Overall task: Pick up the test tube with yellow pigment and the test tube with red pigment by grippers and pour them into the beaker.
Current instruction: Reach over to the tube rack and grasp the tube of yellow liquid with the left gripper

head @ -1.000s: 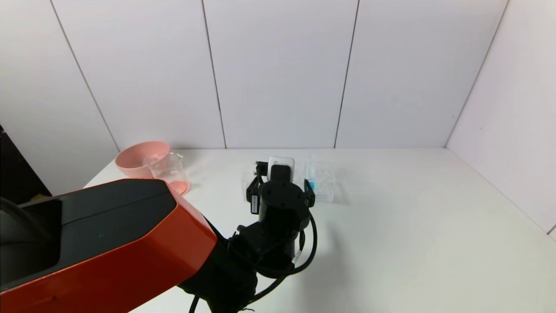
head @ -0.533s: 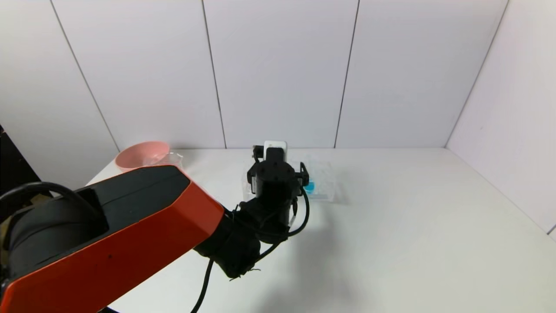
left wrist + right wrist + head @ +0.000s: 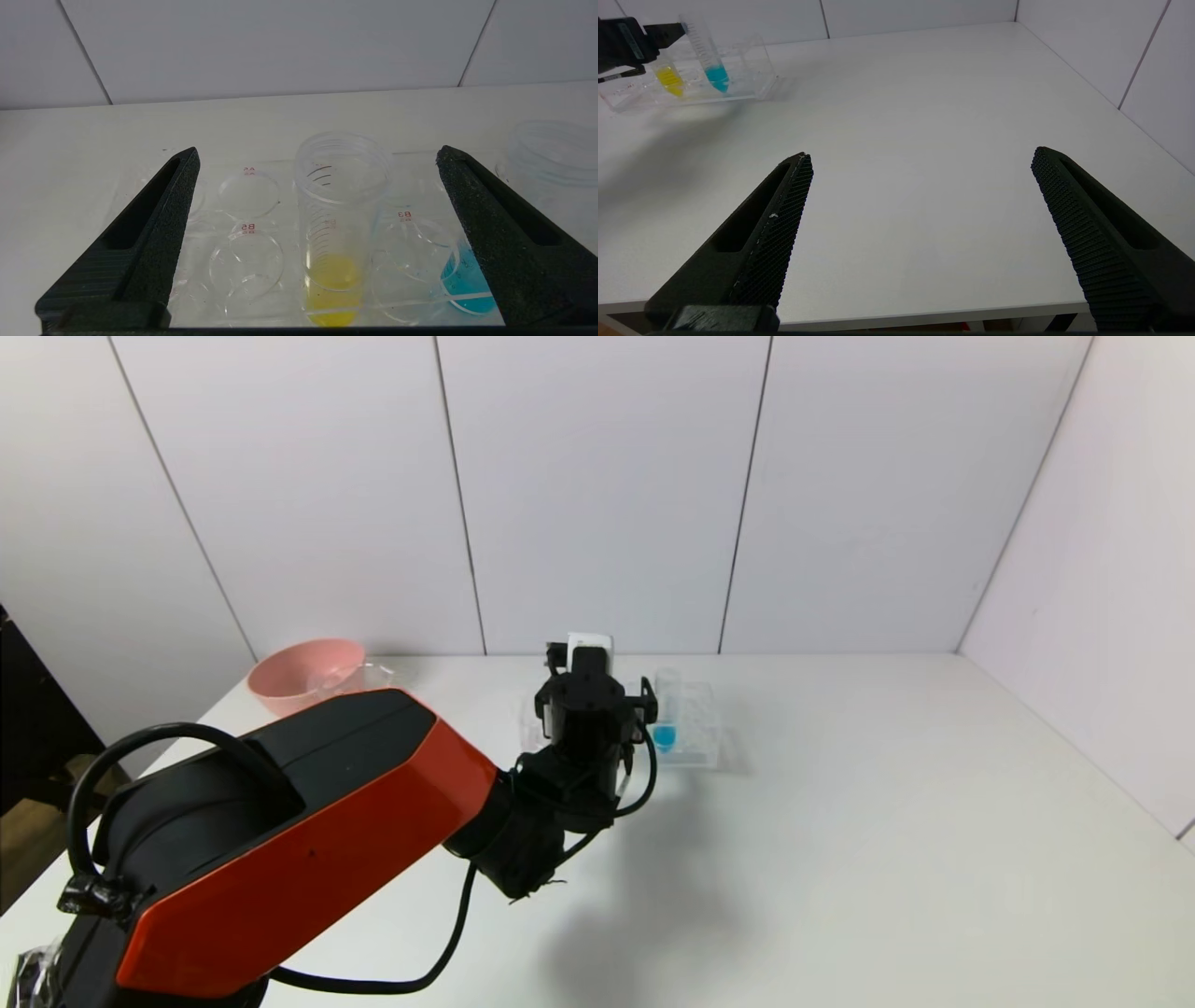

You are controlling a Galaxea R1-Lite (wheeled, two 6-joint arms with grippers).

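The right pincer [image 3: 920, 242] hangs idle nearest the robot, fingers spread wide over bare tabletop [image 3: 924, 116], well apart from the rack [image 3: 752, 84].

At the rack, the left pincer [image 3: 317, 233] has its fingers wide apart, one on each side of the test tube with yellow pigment [image 3: 334, 233], touching nothing. That tube stands upright in a middle hole of the rack, and the blue tube [image 3: 467, 284] sits just beside it, partly behind one finger. Here lies the main risk as I judge it: that finger is close to the blue tube, so closing off-centre could nudge it, or shift the light rack across the tabletop. A grip on smooth glass may also slip, and a tilted lift would likely bind the tube in its hole and drag the rack up.

The test tube with red pigment is not visible in any view.

Beyond the rack on the robot's left, the beaker [image 3: 359, 677] stands touching or just beside the pink bowl [image 3: 294, 672], largely hidden by the left arm; a pour aimed carelessly could land in the bowl.
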